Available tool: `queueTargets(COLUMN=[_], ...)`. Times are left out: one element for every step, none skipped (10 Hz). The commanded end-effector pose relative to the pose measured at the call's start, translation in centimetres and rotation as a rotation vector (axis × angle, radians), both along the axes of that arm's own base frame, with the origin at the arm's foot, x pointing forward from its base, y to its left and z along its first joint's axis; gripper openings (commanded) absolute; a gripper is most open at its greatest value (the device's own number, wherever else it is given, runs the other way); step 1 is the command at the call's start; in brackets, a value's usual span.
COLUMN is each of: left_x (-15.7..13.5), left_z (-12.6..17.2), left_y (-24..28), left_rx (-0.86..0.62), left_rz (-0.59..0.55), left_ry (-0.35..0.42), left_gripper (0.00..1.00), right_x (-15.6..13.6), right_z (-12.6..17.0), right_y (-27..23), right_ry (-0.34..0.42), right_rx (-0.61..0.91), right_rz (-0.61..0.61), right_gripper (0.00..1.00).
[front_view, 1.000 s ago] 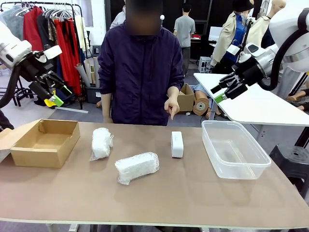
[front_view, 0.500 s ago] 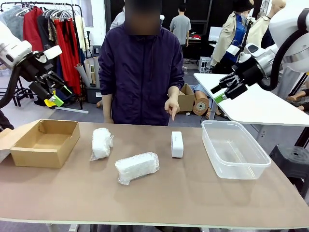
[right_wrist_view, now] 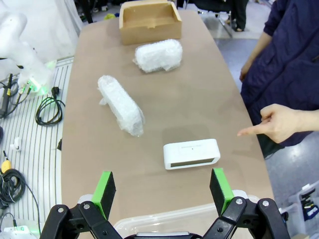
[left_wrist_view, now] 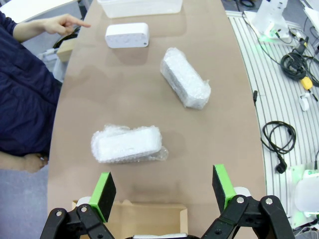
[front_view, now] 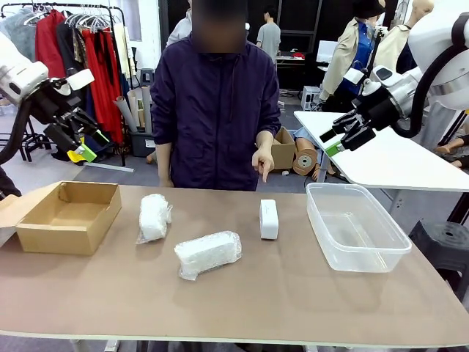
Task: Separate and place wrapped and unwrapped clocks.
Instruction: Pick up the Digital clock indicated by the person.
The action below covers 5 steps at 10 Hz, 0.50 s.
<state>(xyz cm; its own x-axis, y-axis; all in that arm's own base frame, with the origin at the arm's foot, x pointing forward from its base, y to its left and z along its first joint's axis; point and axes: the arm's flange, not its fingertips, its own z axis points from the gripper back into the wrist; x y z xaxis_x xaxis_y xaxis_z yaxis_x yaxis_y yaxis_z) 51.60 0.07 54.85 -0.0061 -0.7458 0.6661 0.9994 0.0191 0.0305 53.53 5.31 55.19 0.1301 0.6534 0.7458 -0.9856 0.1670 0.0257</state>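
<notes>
Two bubble-wrapped clocks lie on the brown table: one left of centre and a longer one nearer the front edge. The bare white clock stands right of centre. The person's hand points a finger down at it from above. My left gripper hangs open, high above the table's left end. Up at the right, my right gripper is open too.
An open brown cardboard box sits at the table's left end. A clear plastic tub stands at the right end. The person stands behind the far edge. Cables lie on the ribbed platform beside the table.
The person's pointing hand has shifted very slightly. Both arms and all clocks stay where they were.
</notes>
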Motion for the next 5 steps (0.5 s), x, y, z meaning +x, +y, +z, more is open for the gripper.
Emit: queueTargets(left_x=[-0.3,-0.3,-0.3,-0.3,-0.3], left_z=[0.2,0.2,0.2,0.2,0.2], left_y=[0.1,0.1,0.1,0.1,0.1], left_rx=[0.0,0.0,0.0,0.0,0.0], left_rz=[-0.002,-0.002,-0.002,-0.002,-0.002], left_ry=[-0.005,-0.005,-0.005,-0.005,-0.005], left_gripper=[1.0,1.0,1.0,1.0,1.0], right_x=[0.0,0.0,-0.3,-0.3,-0.3], right_z=[0.0,0.5,1.0,1.2,1.6], right_y=[0.0,0.9,2.4,4.0,6.0], right_ry=[0.0,0.005,0.04,0.07,0.105], right_rx=[0.0,-0.019,-0.035,-0.067,-0.115], right_rz=[0.0,0.008,0.024,0.001,-0.038], right_gripper=[1.0,1.0,1.0,1.0,1.0])
